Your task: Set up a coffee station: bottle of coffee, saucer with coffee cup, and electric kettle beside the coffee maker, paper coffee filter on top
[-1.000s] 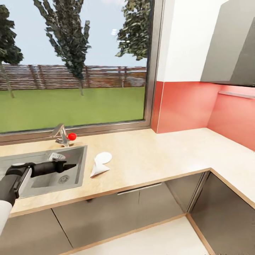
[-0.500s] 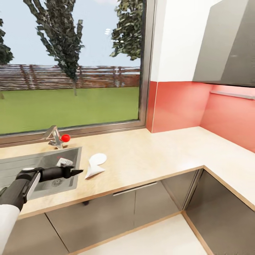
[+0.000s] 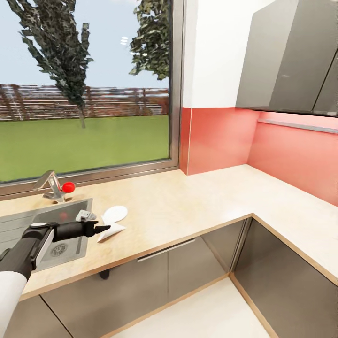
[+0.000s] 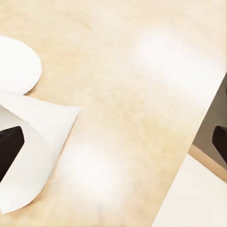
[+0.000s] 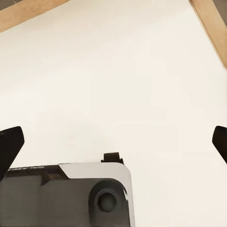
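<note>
Light-wood kitchen countertop [image 3: 188, 206] runs from the steel sink [image 3: 28, 225] rightward, turning a corner under the red wall. Left gripper [image 3: 101, 228], fingers spread, hovers beside the paper coffee filter [image 3: 111, 224], just right of the sink. Right gripper [image 5: 113, 142] is spread over pale floor.

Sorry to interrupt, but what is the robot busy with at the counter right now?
Its left gripper is open and reaching over the kitchen countertop toward the paper coffee filter, which lies on its side beside the sink. One finger is right at the filter, not closed on it. A round white disc lies next to it.
</note>
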### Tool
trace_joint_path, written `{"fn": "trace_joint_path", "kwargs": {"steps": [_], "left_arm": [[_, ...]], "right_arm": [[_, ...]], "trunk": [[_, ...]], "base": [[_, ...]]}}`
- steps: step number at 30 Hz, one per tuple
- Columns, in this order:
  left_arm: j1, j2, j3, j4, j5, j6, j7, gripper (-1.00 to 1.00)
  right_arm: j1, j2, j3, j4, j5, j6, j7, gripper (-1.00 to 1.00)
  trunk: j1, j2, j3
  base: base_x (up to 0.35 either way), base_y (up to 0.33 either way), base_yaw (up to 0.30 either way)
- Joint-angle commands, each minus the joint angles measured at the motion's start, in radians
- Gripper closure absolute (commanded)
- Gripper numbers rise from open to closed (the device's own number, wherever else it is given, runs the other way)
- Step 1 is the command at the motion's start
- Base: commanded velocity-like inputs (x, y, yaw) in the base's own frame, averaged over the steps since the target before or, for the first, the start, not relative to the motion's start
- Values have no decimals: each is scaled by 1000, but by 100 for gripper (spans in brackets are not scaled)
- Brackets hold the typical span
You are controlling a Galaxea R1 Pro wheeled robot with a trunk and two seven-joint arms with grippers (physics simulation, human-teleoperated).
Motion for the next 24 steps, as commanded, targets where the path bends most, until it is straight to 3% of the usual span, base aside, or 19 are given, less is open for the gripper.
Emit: {"fn": "trace_joint_path", "kwargs": {"steps": [1,10,17,21,24], "left_arm": [[-1,0,2,-1,-1,9,-4,-100],[-1,3,2,3,-4,9,-1,-100],[0,9,1,67,-9,-6,3,-100],[23,10,4,105,-75,-45,3,-100],[29,9,5,108,-85,-54,3,-100]], "right_arm": [[-1,0,1,0,-9,-4,0,-100],[-1,-1,3,1,-9,-4,0,-100],[-1,-1,2,15,-9,-4,0,-100],[-1,-1,0,50,-9,-4,0,-100],[-1,0,0,53,-9,-4,0,-100]], "trunk": [[1,-2,-2],[1,-2,-2],[1,-2,-2],[1,-2,-2],[1,-2,-2]], "base": [[0,0,-31],[0,0,-4],[7,0,0],[132,29,0],[200,115,0]]}}
